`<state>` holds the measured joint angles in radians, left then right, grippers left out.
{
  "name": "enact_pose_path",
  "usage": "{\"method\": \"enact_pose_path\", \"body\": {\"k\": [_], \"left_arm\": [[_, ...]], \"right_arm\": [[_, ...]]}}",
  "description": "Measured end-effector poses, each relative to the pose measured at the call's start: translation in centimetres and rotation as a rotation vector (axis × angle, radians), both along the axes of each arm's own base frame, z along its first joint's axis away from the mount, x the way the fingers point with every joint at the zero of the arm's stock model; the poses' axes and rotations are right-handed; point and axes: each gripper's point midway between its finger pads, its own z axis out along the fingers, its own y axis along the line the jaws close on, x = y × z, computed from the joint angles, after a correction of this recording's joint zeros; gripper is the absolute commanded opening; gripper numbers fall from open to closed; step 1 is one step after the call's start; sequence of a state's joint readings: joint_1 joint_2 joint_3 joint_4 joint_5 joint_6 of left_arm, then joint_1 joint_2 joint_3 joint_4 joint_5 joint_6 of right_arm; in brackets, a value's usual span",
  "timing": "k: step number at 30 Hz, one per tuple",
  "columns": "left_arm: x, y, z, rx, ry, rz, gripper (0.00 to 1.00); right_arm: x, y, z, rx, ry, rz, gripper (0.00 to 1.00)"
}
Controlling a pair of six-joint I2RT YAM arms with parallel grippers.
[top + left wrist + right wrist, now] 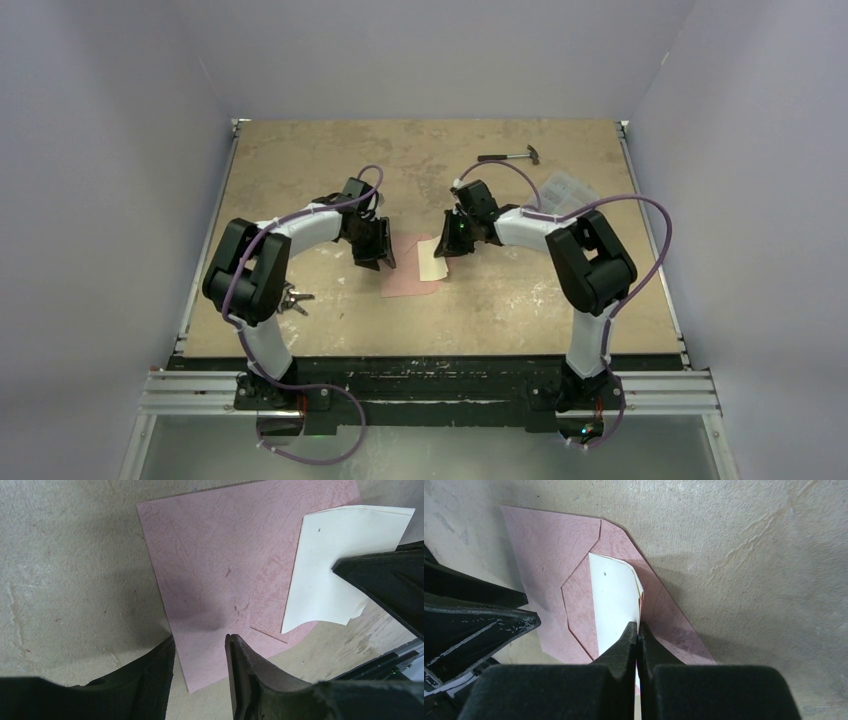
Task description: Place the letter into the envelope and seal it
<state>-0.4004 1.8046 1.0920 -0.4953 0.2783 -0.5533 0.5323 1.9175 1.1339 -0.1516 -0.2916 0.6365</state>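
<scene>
Right gripper point(638, 626) clamped on letter point(614, 595), its lower edge hidden; left gripper point(200, 640) apart.

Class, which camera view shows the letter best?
Right wrist: the cream letter fills mid-frame, pinched by the shut right gripper, lying over the pink envelope. Left wrist shows its face, one edge hidden by that gripper. The top view gives only a small pale patch.

Right edge of the letter point(616, 595) partly behind the right gripper point(638, 628), envelope point(215, 555) edge partly behind left gripper point(200, 641)
</scene>
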Motion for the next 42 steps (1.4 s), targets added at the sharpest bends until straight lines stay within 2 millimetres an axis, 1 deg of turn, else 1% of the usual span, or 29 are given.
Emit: {"method": "enact_pose_path", "body": {"k": [13,22,27,32,33,35,40,42], "left_arm": [[0.0,-0.3,0.0,-0.016,0.003,-0.001,0.42],[0.0,-0.6,0.0,-0.034,0.006,-0.008,0.43],[0.0,-0.7,0.0,-0.04,0.006,-0.01,0.43],[0.0,-0.7,0.0,-0.04,0.006,-0.011,0.43],[0.0,-0.7,0.0,-0.04,0.006,-0.011,0.43],[0.0,-0.7,0.0,-0.04,0.006,-0.011,0.44],[0.0,-0.7,0.0,-0.042,0.007,-0.007,0.45],[0.1,-0.7,0.1,-0.043,0.008,-0.004,0.45]], "right_arm": [[-0.4,1.4,0.3,-0.031,-0.019,0.003,0.0],[-0.3,2.2,0.8,0.005,-0.028,0.01,0.0],[-0.4,3.2,0.2,0.023,-0.011,0.032,0.0],[0.2,4.6,0.1,0.043,-0.011,0.059,0.0],[0.3,4.8,0.2,0.046,-0.013,0.063,0.01],[0.3,5.0,0.2,0.047,-0.015,0.069,0.06],[0.2,5.2,0.4,0.051,-0.014,0.091,0.32],[-0.1,5.0,0.6,0.044,-0.009,0.096,0.4]]}}
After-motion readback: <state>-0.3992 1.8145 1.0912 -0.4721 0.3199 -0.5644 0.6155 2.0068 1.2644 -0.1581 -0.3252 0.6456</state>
